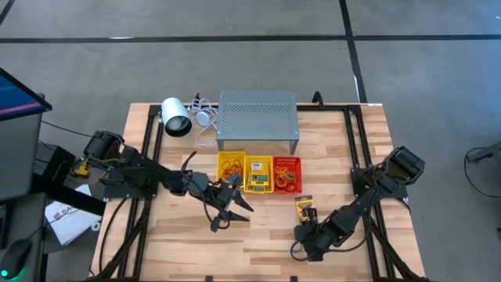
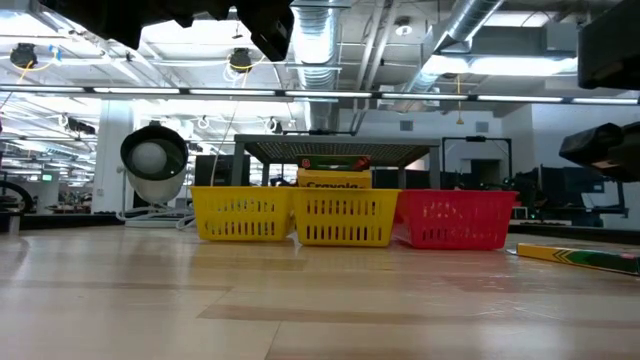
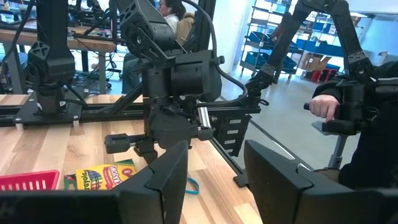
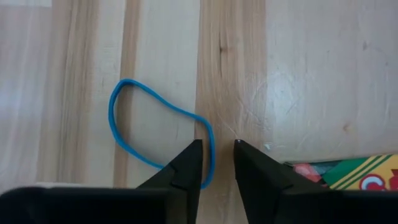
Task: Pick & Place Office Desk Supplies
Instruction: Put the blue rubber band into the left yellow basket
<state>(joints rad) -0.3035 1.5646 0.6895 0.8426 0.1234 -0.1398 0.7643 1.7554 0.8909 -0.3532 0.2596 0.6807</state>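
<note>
A blue rubber band (image 4: 155,130) lies flat on the wooden table. My right gripper (image 4: 217,149) (image 1: 307,235) points down over the band's near curve. It is open by a narrow gap, with one fingertip on either side of the strand. A yellow-and-green crayon box (image 1: 304,207) (image 4: 354,171) lies flat beside it. My left gripper (image 1: 232,215) (image 3: 214,168) is open and empty, hovering in front of the baskets. A second crayon box (image 1: 258,174) sits in the middle yellow basket. Reddish rubber bands (image 1: 286,175) lie in the red basket. My right gripper comes at the blue rubber band from above, and its fingertips (image 4: 193,155) straddle the strand at the band's edge (image 4: 210,140). The band lies slack and flat on the table. I cannot tell whether the fingertips touch it.
Three small baskets stand in a row: yellow (image 1: 231,166), yellow (image 1: 270,184) and red (image 1: 296,163). Behind them are the grey perforated stand (image 1: 257,117) and the white lamp (image 1: 175,116). A person's hand (image 3: 323,109) shows beyond the table's right side.
</note>
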